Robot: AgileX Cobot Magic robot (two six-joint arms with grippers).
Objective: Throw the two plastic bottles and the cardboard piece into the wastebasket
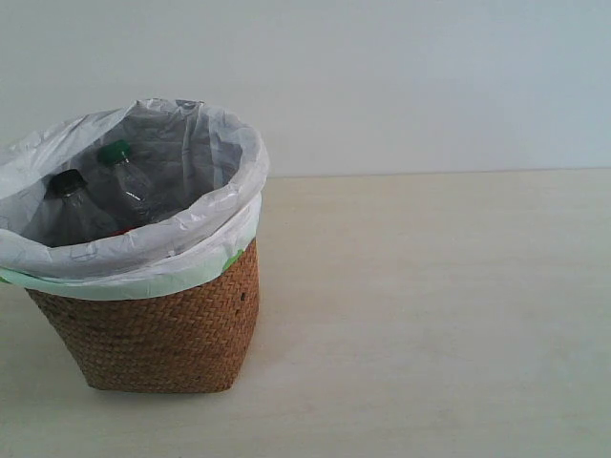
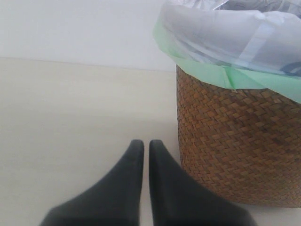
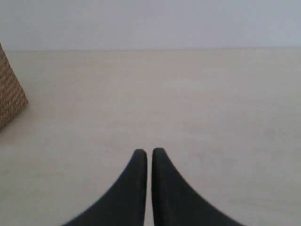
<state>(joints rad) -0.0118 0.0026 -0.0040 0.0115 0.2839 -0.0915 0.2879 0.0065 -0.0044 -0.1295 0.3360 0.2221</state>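
The brown wicker wastebasket [image 1: 172,329] with its white bag over the rim stands at the left of the exterior view. Inside it lean both clear bottles: the green-capped one [image 1: 124,176] and the black-capped one [image 1: 69,205]. A bit of red shows between them. The cardboard piece is hidden. Neither arm appears in the exterior view. In the left wrist view my left gripper [image 2: 146,143] is shut and empty, high over the table beside the wastebasket [image 2: 235,141]. My right gripper [image 3: 149,151] is shut and empty over bare table, with a wastebasket corner [image 3: 10,101] far off.
The pale wooden table [image 1: 430,315] runs to the right of the basket, and a plain light wall [image 1: 401,76] stands behind it. Nothing else lies on the surface.
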